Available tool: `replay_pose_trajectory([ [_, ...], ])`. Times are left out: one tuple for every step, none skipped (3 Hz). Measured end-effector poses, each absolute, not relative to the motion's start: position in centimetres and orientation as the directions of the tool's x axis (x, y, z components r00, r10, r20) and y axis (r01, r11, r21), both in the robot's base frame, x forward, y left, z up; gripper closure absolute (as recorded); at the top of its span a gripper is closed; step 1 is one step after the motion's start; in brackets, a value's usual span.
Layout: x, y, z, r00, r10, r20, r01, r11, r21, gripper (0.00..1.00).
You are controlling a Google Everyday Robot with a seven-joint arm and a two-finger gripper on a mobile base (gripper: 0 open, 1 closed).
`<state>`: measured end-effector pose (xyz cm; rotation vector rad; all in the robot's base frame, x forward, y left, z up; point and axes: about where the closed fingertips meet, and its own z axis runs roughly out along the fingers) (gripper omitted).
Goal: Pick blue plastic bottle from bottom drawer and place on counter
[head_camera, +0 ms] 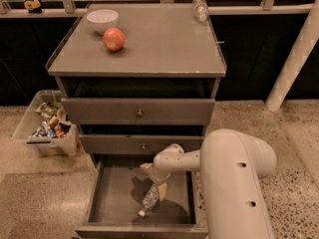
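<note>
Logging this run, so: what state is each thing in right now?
bottom drawer: pulled open
blue plastic bottle: capped, inside that drawer
claw: down inside the drawer, at the bottle
white bowl: upright on the counter
apple: whole
floor bin: filled with packets

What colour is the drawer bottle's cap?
White, camera view; the gripper is at the bottle inside the bottom drawer.

1. The counter (164,49): grey metal with a glossy sheen.
2. The bottom drawer (113,197): plain matt grey metal.
3. The blue plastic bottle (149,200): clear, shiny plastic.
4. The gripper (154,180), down inside the bottom drawer: smooth pale casing.
</note>
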<state>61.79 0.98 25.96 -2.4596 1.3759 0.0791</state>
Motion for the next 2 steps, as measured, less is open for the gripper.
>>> replay_pose_trajectory([
  [61.7, 1.0, 25.9, 0.533, -0.822, -0.203, -0.84, -0.483, -0.248, 0.0],
  [61.9, 1.1, 23.0, 0.519, -0.822, -0.236, -0.852, -0.475, -0.219, 0.0],
])
